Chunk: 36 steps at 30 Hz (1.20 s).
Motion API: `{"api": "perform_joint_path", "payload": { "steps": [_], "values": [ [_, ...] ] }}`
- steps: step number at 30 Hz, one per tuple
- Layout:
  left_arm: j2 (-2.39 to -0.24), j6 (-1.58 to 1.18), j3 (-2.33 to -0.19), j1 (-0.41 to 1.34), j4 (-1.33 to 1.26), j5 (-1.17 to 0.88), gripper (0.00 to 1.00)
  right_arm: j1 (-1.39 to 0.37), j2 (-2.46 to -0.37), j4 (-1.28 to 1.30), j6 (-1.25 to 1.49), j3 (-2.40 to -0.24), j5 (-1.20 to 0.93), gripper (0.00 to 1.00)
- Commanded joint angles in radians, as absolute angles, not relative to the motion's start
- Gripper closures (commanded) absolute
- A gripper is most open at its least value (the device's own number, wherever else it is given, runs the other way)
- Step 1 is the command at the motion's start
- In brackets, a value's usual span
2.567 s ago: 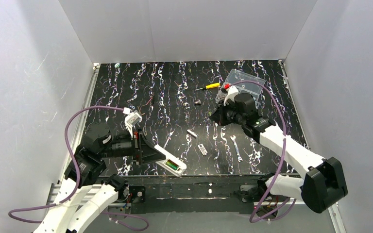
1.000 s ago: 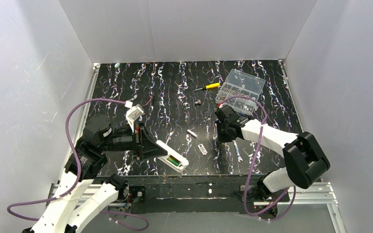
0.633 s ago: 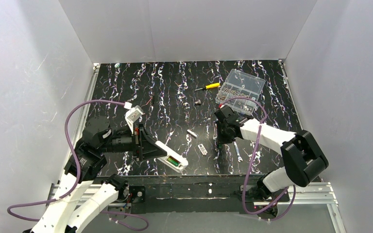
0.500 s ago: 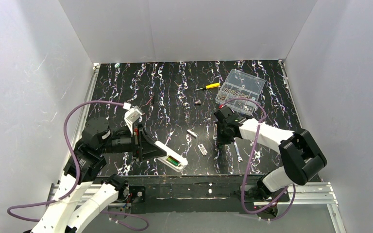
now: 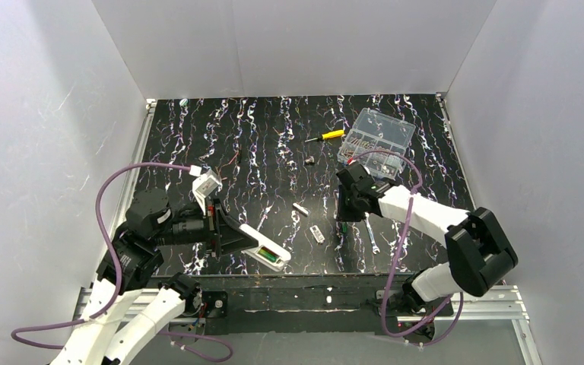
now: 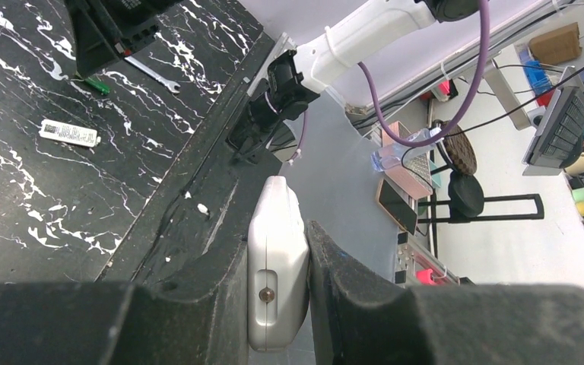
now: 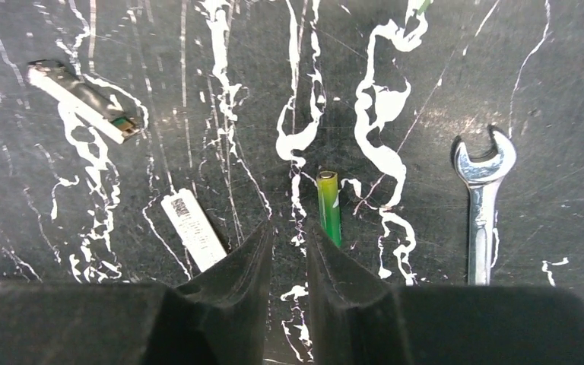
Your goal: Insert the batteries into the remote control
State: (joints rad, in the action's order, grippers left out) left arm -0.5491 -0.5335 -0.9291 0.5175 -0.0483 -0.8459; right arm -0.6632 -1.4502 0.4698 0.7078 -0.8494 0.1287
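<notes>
My left gripper [image 5: 232, 236] is shut on the white remote control [image 5: 265, 251] and holds it tilted above the table's near edge. One green battery [image 5: 272, 257] sits in its open compartment. In the left wrist view the remote's end [image 6: 277, 281] is clamped between both fingers. My right gripper [image 5: 344, 217] is low over the table, its jaws only narrowly apart with nothing between them [image 7: 289, 228]. The second green battery [image 7: 329, 217] lies on the table just ahead of the right gripper's jaws. It also shows in the left wrist view [image 6: 97, 85].
A white-silver stick [image 7: 84, 103], a white cover piece [image 7: 194, 228] and a small wrench [image 7: 483, 198] lie round the right gripper. A yellow screwdriver [image 5: 325, 136] and a clear parts box [image 5: 376, 137] sit further back.
My right gripper came down from beside the parts box to the table next to the green battery and has stayed there. My left gripper with the remote shifted slightly toward the near edge.
</notes>
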Motion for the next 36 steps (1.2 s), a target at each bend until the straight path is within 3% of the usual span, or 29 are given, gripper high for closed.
{"api": "perform_joint_path", "payload": {
  "steps": [1, 8, 16, 20, 23, 28, 36],
  "values": [
    [-0.535, -0.521, -0.929, 0.520, -0.068, -0.864, 1.00, -0.664, -1.386, 0.443, 0.572, -0.909, 0.141, 0.70],
    [-0.518, -0.520, -0.924, 0.520, -0.058, -0.838, 1.00, -0.631, -1.468, 0.539, 0.097, -1.033, -0.035, 0.70],
    [-0.497, -0.517, -0.931, 0.520, -0.025, -0.821, 1.00, -0.559, -1.564, 0.615, 0.460, -1.064, 0.074, 0.65],
    [-0.484, -0.521, -0.927, 0.520, -0.017, -0.814, 1.00, -0.558, -1.574, 0.609, 0.558, -1.021, 0.097, 0.49],
    [-0.479, -0.522, -0.926, 0.521, -0.009, -0.813, 1.00, -0.558, -1.572, 0.592, 0.569, -0.997, 0.078, 0.45],
    [-0.478, -0.521, -0.924, 0.520, -0.007, -0.807, 1.00, -0.558, -1.579, 0.570, 0.584, -0.969, 0.058, 0.45],
    [-0.479, -0.528, -0.923, 0.520, -0.015, -0.804, 1.00, -0.560, -1.604, 0.543, 0.612, -0.926, 0.038, 0.51]
  ]
}}
